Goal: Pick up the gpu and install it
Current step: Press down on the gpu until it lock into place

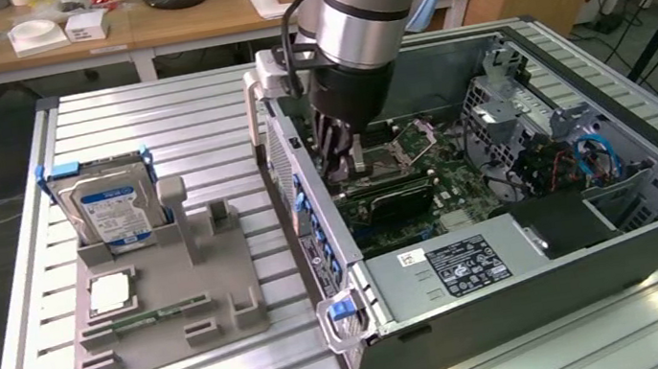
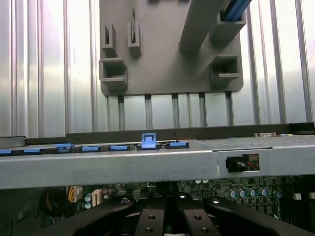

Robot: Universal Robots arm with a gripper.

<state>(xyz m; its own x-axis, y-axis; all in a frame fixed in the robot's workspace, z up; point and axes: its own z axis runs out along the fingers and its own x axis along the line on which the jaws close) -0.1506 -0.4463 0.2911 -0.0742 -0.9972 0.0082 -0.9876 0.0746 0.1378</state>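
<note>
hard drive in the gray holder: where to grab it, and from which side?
Probably by its upper part, coming straight down from above and pinching the labelled face and the back. The hard drive stands upright in a slot of the gray holder, so its lower end is boxed in and its top is free. The blue carrier wraps its sides, so a side pinch would land on that frame.
</note>
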